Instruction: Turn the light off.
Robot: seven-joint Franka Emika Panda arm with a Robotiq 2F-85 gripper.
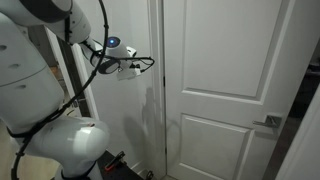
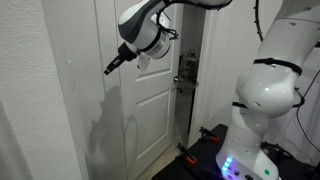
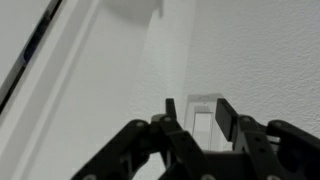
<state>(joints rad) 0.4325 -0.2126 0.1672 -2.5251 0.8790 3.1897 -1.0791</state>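
In the wrist view a white rocker light switch (image 3: pixel 202 128) sits in its plate on a white textured wall, framed between my two black fingers. My gripper (image 3: pixel 198 112) is open and empty, with its fingertips close in front of the switch; I cannot tell if they touch it. In both exterior views the gripper (image 1: pixel 132 73) (image 2: pixel 108 70) points at the wall beside the door frame at about shoulder height. The switch itself does not show in those views.
A white panelled door (image 1: pixel 225 90) (image 2: pixel 150 115) stands next to the switch wall, with a metal handle (image 1: pixel 270 123) (image 2: pixel 186 68). The door frame (image 3: pixel 70 90) runs along the left in the wrist view. The robot's white base (image 2: pixel 262 100) stands nearby.
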